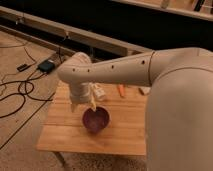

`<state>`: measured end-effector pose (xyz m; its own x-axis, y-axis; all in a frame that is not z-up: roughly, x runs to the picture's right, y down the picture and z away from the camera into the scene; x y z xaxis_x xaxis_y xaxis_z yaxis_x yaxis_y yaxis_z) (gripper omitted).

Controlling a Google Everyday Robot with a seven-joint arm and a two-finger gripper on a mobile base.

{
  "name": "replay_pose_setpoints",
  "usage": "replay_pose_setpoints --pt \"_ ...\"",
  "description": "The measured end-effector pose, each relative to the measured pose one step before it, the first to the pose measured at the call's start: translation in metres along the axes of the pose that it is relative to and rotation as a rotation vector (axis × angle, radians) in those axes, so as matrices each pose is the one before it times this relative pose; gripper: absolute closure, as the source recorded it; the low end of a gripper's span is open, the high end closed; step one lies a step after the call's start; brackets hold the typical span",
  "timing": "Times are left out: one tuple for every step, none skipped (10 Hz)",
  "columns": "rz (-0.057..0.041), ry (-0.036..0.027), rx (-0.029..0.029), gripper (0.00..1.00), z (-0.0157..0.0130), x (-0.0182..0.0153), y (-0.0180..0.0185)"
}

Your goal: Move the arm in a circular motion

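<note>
The arm (pixel 130 70), cream-white and thick with small dark screw holes, reaches from the right edge leftward over a small wooden table (pixel 60 137). Its rounded joint (pixel 75 72) bends down to the gripper (pixel 83 105), which hangs well above the table's left-middle. The two fingers stand apart with nothing between them. A dark purple bowl (pixel 96 120) sits on the table directly below and slightly right of the gripper.
A small orange item (pixel 120 90) and a pale item (pixel 144 91) lie at the table's back edge. Black cables (pixel 20 90) and a dark box (pixel 47 65) lie on the floor at left. A long low rail (pixel 75 32) runs behind.
</note>
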<state>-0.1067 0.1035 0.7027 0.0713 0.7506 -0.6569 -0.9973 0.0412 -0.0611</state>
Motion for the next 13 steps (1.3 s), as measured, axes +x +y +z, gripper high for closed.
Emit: replay_pose_setpoints --pt "0.00006 0.00002 0.00001 0.35 0.0 0.0 0.0" --pt "-0.00006 -0.00002 -0.00002 0.35 -0.00001 0.0 0.00001" --pt "-0.00007 -0.00003 0.0 0.35 -0.00001 -0.00001 0.00001" --pt "0.0 0.00008 0.00001 0.35 0.00003 0.00002 0.0" --pt "0.00005 -0.00001 0.00001 0.35 -0.00001 0.0 -0.00001" --pt "0.00011 0.00007 -0.00007 0.35 -0.00001 0.00002 -0.00002" --pt "0.00027 0.0003 -0.0002 0.35 0.00001 0.00006 -0.00004" --pt "0.00185 0.00047 -0.00142 0.35 -0.00005 0.00069 -0.00093" --pt "0.00856 0.00149 -0.00288 0.35 -0.00043 0.00284 -0.00528" --pt "0.02158 -0.00574 -0.0109 0.35 -0.00177 0.00421 -0.01226" --pt "0.024 -0.01044 -0.00945 0.35 -0.00233 0.00243 -0.0135" --pt "0.0224 -0.0083 -0.00224 0.35 -0.00166 0.00071 -0.01279" --pt "0.04262 -0.01579 -0.00529 0.35 -0.00156 -0.00352 -0.0226"
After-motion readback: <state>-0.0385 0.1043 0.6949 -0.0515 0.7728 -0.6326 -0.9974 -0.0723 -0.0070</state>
